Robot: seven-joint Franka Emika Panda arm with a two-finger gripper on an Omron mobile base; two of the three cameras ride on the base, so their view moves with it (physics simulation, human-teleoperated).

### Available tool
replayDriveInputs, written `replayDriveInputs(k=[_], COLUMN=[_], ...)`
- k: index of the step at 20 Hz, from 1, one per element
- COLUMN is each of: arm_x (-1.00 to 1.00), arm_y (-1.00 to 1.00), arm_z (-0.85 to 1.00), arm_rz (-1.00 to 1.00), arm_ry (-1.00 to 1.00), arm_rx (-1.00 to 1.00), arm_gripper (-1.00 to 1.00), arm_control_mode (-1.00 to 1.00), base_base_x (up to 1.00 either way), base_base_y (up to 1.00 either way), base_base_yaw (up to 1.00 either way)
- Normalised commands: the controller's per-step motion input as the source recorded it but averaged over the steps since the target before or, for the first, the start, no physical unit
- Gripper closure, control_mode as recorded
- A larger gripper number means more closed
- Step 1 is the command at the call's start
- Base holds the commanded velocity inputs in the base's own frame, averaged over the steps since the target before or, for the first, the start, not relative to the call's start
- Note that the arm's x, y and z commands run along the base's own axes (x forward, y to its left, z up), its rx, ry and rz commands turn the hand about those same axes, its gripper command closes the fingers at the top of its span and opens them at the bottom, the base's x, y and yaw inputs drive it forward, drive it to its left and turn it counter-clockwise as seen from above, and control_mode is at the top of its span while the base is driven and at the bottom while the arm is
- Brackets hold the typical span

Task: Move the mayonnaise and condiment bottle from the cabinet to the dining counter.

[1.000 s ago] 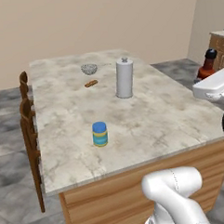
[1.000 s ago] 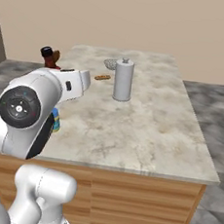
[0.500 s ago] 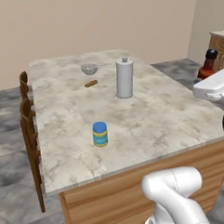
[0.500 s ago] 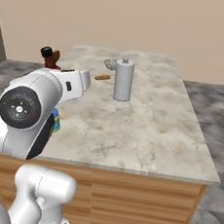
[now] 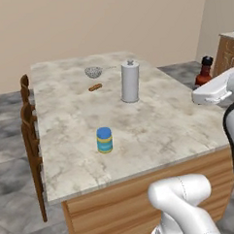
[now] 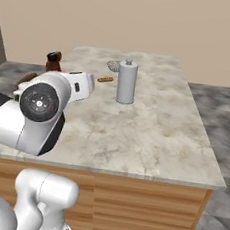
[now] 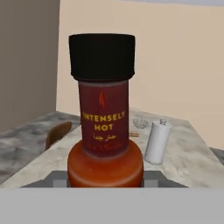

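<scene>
Tall grey cylinder (image 5: 130, 82) — upright, small grey bowl (image 5: 93, 71), brown stick (image 5: 95, 87) nearby, wooden chairs (image 5: 32, 143)

The condiment bottle (image 7: 104, 127) hides the gripper's finger tips in the hand view, and its base is cut off below. In the right base view the arm covers the dining counter's (image 6: 150, 136) left edge. The small brown item (image 5: 95, 87) is too small to identify.

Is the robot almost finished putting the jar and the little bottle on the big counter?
Halfway. The mayonnaise already stands on the dining counter. The condiment bottle is upright in the tool, off the counter's near side edge, not over the top yet. What's left is carrying it over the marble and setting it down.
</scene>
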Motion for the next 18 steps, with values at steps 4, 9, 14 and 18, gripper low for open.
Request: replayDriveInputs(k=[4, 9, 14, 18], arm_x=[0.55, 0.79, 0.78, 0.49], arm_y=[0.02, -0.06, -0.02, -0.01], arm_z=[-0.3, -0.44, -0.52, -0.57], arm_rz=[0.17, 0.18, 0.17, 0.14], arm_ry=[0.07, 0.09, 0.13, 0.03], arm_rx=[0.0, 0.0, 0.0, 0.0], arm_gripper=[1.0, 1.0, 1.0, 1.0], arm_control_mode=[-1.0, -1.0, -1.0, -1.0], base_base_x=[0.0, 0.0, 0.0, 0.0], base_base_y=[0.0, 0.0, 0.0, 0.0], base_base_yaw=[0.0, 0.0, 0.0, 0.0])
